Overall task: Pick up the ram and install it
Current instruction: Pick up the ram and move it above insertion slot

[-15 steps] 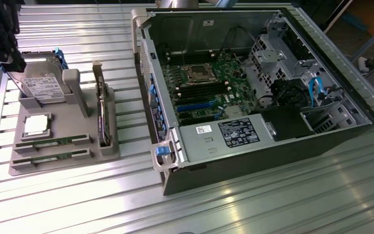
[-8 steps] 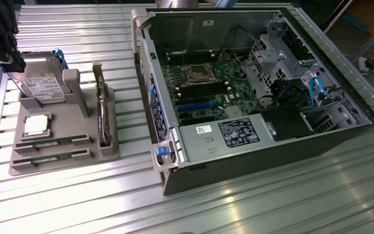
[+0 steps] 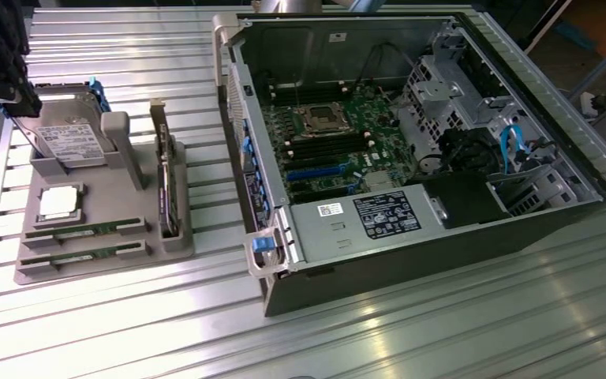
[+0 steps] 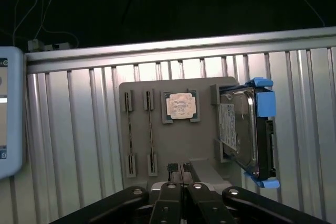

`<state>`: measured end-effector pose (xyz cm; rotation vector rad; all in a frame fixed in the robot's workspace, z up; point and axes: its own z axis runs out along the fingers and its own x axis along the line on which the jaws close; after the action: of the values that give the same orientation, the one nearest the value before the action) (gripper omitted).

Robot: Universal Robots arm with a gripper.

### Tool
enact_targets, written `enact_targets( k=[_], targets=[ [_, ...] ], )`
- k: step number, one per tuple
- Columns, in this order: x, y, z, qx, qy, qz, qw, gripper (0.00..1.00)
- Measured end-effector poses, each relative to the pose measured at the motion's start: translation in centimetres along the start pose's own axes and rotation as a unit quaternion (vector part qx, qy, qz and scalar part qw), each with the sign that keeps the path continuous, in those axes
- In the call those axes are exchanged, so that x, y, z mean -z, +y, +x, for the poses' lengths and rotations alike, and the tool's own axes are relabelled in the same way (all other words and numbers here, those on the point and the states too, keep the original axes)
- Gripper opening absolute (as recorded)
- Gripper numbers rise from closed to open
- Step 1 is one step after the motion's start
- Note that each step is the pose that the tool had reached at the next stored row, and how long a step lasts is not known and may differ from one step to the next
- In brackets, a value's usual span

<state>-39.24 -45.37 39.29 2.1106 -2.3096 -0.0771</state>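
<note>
Tool (image 4: 180, 168) shut, empty, hovering above gray holder (image 4: 173, 145); we see both ram sticks (image 4: 151, 129) slotted edge-up there, we judge for easy pinching.

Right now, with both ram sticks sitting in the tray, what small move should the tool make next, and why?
Probably open the tool: its fingertips are pressed together, holding nothing, while one ram stick and its twin lie slotted in the grey tray. The tool hangs apart from both, so opening looks safe.
</note>
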Motion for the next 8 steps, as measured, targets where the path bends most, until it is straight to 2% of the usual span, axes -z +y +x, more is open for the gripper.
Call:
enact_targets(
  k=[3, 8],
  targets=[
    [0.00, -0.01, 0.00, 0.004, 0.0010, 0.0000, 1.0000, 0.11],
    [0.00, 0.01, 0.00, 0.007, 0.0055, 0.0004, 1.0000, 0.11]
  ],
)
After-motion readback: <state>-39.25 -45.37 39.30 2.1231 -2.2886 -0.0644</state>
